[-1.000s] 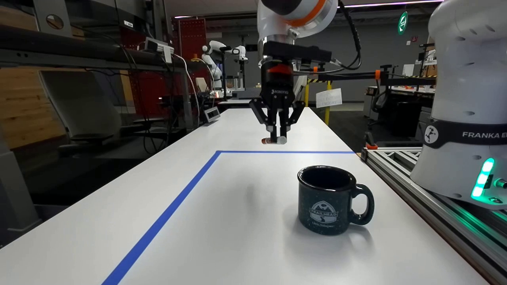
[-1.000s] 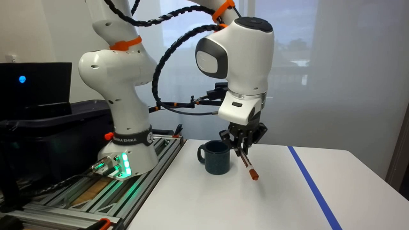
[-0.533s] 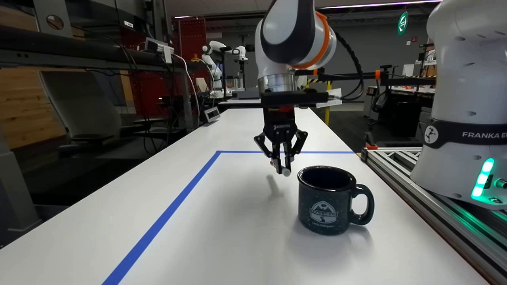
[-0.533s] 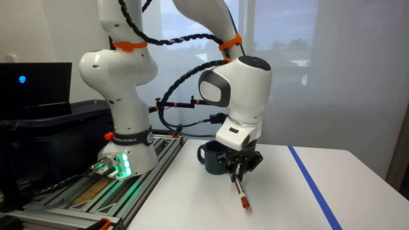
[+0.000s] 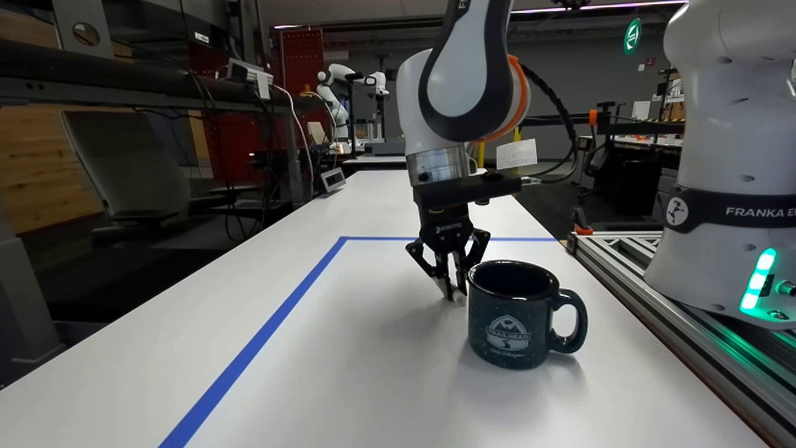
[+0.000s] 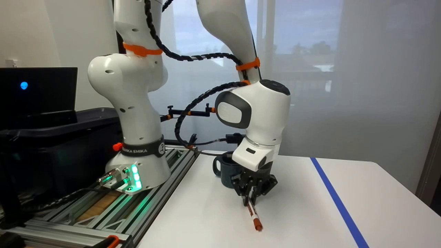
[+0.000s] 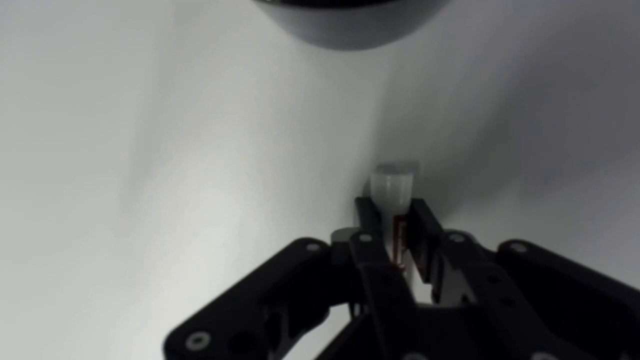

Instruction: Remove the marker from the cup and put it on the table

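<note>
The marker (image 6: 255, 217) has a white body with dark reddish print, an orange-brown cap and a white end. My gripper (image 6: 249, 202) is shut on it, and the capped end sticks out. In the wrist view the white end (image 7: 392, 190) shows between the fingertips, with the gripper (image 7: 392, 210) closed against both sides. The marker is low at the white table (image 5: 373, 348); I cannot tell whether it touches. The cup, a dark glossy mug (image 5: 510, 330), stands upright beside the gripper, partly hidden by the arm in an exterior view (image 6: 227, 172). Its edge tops the wrist view (image 7: 350, 30).
A blue tape line (image 5: 267, 330) marks the table, also in an exterior view (image 6: 337, 199). The metal rail (image 5: 671, 330) and robot base (image 6: 137, 168) run along one table edge. The mug's handle (image 5: 569, 320) faces the rail.
My gripper has come down toward the table with the marker held in it, and the wrist has tilted slightly. It is now closer beside the mug. The mug has not moved.
</note>
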